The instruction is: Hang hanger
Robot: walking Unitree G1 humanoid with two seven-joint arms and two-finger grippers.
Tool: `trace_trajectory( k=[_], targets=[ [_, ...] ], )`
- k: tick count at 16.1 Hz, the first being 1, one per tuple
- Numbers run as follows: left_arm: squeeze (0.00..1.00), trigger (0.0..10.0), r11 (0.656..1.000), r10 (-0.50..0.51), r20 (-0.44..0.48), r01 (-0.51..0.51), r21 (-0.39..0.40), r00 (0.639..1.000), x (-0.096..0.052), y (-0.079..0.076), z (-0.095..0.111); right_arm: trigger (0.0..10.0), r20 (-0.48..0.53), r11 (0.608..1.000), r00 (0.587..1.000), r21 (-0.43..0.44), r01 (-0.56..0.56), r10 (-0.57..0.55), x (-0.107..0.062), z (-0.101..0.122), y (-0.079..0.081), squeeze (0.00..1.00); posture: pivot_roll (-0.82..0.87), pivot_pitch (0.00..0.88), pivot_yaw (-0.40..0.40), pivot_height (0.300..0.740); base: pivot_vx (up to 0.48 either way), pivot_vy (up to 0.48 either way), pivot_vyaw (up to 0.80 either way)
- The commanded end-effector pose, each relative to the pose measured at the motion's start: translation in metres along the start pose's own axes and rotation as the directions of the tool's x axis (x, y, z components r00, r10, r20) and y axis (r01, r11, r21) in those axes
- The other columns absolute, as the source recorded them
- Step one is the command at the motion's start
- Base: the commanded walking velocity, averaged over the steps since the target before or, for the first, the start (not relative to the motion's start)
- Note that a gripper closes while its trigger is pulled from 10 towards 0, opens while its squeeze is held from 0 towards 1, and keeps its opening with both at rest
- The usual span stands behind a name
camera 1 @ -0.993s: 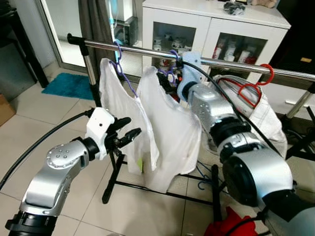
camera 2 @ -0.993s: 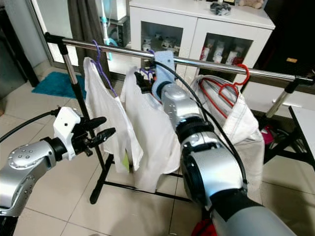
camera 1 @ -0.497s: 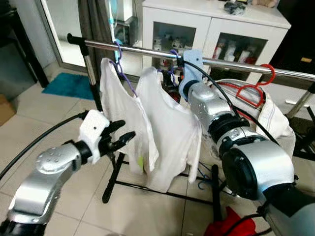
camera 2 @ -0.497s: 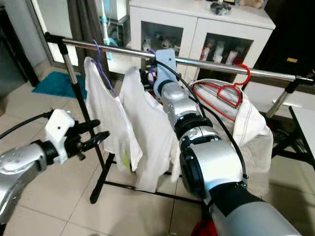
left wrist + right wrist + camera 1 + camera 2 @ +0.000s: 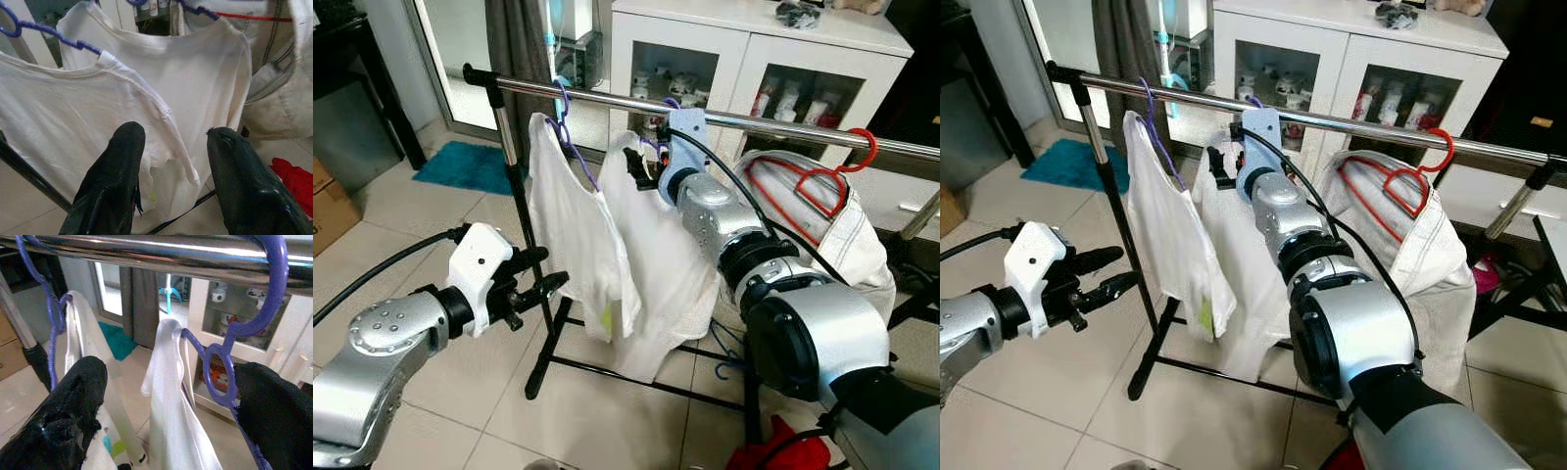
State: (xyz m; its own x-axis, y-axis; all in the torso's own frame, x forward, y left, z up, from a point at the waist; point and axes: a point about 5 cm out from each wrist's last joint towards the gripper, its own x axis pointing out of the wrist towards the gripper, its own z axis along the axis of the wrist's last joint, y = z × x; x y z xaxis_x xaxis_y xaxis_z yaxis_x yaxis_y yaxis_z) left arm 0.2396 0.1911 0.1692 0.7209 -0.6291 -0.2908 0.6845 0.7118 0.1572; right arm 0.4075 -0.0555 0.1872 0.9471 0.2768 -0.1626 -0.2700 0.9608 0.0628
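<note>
At the top centre of the head view, the purple hanger [image 5: 230, 362] was seen already hooked over the steel rail [image 5: 607, 96], a white shirt [image 5: 661, 245] draped from it down the middle of the frame. The right gripper [image 5: 171, 401] was held up at the rail, its two fingers spread wide on either side of the hanger's neck and nothing clamped between them. Lower left, the left gripper [image 5: 536, 274] was kept apart from the other white shirt [image 5: 573, 235], fingers parted and empty. The hanger would be judged light, thin plastic, stiff yet springy and rather slick; the neck just under the hook would be the spot to pinch. The shirt, being soft, would be expected to sway and slide off if jolted.
</note>
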Motion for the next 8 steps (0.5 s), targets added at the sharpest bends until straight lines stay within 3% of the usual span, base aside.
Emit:
trace_trajectory(
  k=[1,4,6,7,8],
  targets=[
    [0.00,10.0,1.000,-0.007,-0.008,0.007,0.001,1.000,-0.0040,-0.0016,0.0010,10.0,-0.031,0.999,0.999,0.011,0.032,-0.032,-0.0007,-0.0061,-0.0043,0.00,0.08,0.042,-0.006,0.740,0.000,0.000,0.00],
    [0.00,10.0,1.000,-0.019,-0.023,0.019,-0.012,1.000,-0.0066,-0.0050,-0.0007,9.8,-0.042,0.998,0.997,0.030,0.059,-0.057,-0.0013,-0.0096,-0.0072,0.00,0.08,0.058,-0.002,0.740,0.000,0.000,0.00],
    [0.00,10.0,1.000,-0.023,-0.028,0.023,-0.015,0.999,-0.0072,-0.0062,-0.0008,8.7,-0.045,0.997,0.997,0.038,0.067,-0.065,-0.0016,-0.0106,-0.0087,0.00,0.08,0.062,-0.001,0.740,0.000,0.000,0.00],
    [0.00,10.0,1.000,-0.026,-0.030,0.025,-0.017,0.999,-0.0077,-0.0070,-0.0004,4.0,-0.040,0.996,0.997,0.054,0.066,-0.064,-0.0015,-0.0099,-0.0089,0.00,0.09,0.071,0.000,0.740,0.000,0.000,0.00],
    [0.00,10.0,0.999,-0.028,-0.033,0.028,-0.019,0.999,-0.0080,-0.0074,-0.0005,3.2,-0.034,0.995,0.997,0.073,0.066,-0.063,-0.0015,-0.0090,-0.0090,0.00,0.09,0.075,0.000,0.740,0.000,0.000,0.00]
  ],
)
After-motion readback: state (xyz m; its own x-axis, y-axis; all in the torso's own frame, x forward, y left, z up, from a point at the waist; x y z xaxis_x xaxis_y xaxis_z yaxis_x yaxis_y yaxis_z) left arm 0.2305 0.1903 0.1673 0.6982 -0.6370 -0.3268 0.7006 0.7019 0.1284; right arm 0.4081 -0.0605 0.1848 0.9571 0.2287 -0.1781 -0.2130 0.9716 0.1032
